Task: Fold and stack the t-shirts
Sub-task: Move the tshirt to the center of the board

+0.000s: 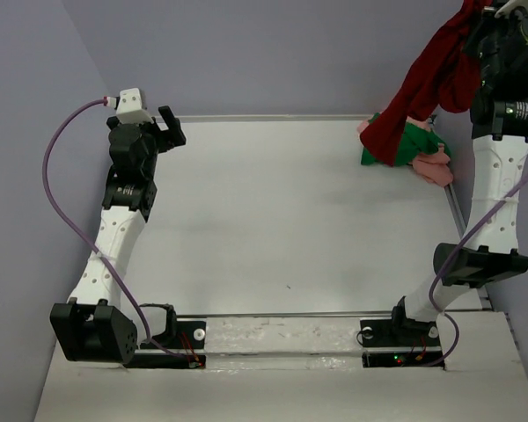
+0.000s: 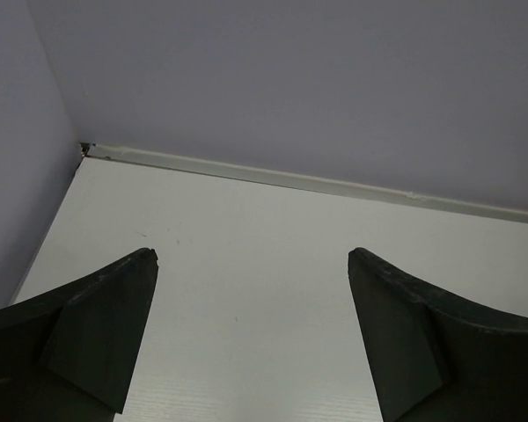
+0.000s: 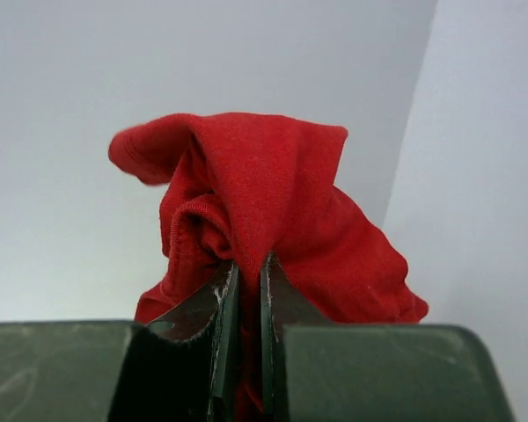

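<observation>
Top external view, near edge to far wall: the left arm (image 1: 114,237) rises from its base at the near left corner of the white table (image 1: 290,220) and holds the left gripper (image 1: 174,127) over the table's far left part. Its jaws stand wide apart, released and gripping nothing; the left wrist view agrees, with tabletop and the foot of the wall seen between the two dark fingers (image 2: 97,325). On the opposite side the right arm (image 1: 497,185) reaches steeply up along the right edge, carrying the right gripper (image 3: 246,268) high into the frame's top right corner. The right wrist view shows those jaws clenched almost together on a bunched fold of the dark red t-shirt (image 1: 422,83), the cloth billowing beyond the fingertips. From that grip the shirt hangs in a long drape down toward the table's far right corner. There its lower end meets a crumpled heap: the green t-shirt (image 1: 424,141), partly under the red cloth, and the salmon pink t-shirt (image 1: 436,167) just beside it, nearer the right edge. Behind everything stands the pale lilac wall (image 1: 273,53).
</observation>
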Controlling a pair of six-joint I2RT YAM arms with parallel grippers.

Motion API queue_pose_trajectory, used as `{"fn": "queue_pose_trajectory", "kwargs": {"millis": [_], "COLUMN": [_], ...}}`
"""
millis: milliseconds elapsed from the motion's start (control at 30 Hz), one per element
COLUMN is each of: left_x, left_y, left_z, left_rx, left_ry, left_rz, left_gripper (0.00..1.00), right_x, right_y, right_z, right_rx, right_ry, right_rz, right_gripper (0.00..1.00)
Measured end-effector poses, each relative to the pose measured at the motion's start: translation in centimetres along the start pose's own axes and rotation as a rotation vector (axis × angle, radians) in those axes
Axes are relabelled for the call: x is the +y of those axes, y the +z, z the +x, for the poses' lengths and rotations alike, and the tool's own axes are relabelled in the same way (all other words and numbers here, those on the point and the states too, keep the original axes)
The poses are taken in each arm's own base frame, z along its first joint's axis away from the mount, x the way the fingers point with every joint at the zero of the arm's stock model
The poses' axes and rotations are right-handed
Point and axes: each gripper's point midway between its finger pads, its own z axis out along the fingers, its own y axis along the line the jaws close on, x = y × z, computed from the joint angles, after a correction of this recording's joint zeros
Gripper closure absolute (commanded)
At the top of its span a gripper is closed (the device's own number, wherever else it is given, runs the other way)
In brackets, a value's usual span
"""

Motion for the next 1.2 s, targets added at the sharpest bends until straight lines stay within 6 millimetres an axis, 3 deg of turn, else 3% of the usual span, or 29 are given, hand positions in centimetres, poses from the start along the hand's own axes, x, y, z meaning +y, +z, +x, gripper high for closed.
{"fn": "queue_pose_trajectory", "kwargs": {"millis": [300,533,667,733,767,800,833,867,933,1000,1100,1200], "left_x": [-1.0,-0.6,-0.2,0.2,0.3,0.5,0.7,0.9,1.1,1.6,2.4,3.8], "left_y": [-0.1,0.0,-0.1,-0.1,-0.2,-0.2,-0.3,-0.3,-0.3,-0.5,-1.2,-2.2], "left_z": [0.2,0.1,0.4,0.4,0.3,0.1,-0.2,-0.9,-2.8,-4.4,-5.8,-5.8], "left_rx": [0.005,0.0,0.008,0.014,0.015,0.015,0.015,0.009,-0.02,-0.051,-0.082,-0.079], "left_ry": [0.001,-0.004,-0.01,-0.014,-0.017,-0.02,-0.026,-0.031,-0.043,-0.054,-0.068,-0.074], "left_rz": [0.028,0.005,-0.017,-0.039,-0.05,-0.062,-0.076,-0.096,-0.129,-0.166,-0.221,-0.298], "left_gripper": [0.01,0.01,0.01,0.01,0.01,0.01,0.01,0.01,0.01,0.01,0.01,0.01], "right_x": [0.7,1.3,3.4,6.8,10.2,11.5,15.6,17.4,23.2,27.2,30.4,32.0], "right_y": [1.3,0.6,0.3,-0.2,-0.9,-1.2,-2.4,-3.1,-5.8,-8.3,-10.7,-12.1], "right_z": [7.9,9.7,9.8,9.7,9.4,9.3,9.0,8.7,8.2,7.9,8.5,11.5], "right_rx": [0.196,0.244,0.252,0.259,0.258,0.256,0.256,0.254,0.26,0.272,0.308,0.4], "right_ry": [-0.002,0.007,0.039,0.02,0.013,0.011,0.019,0.025,0.061,0.093,0.124,0.155], "right_rz": [-0.037,-0.073,-0.135,-0.197,-0.267,-0.295,-0.385,-0.429,-0.574,-0.676,-0.756,-0.781], "right_gripper": [1.0,1.0,1.0,1.0,1.0,1.0,1.0,1.0,1.0,1.0,1.0,1.0]}}
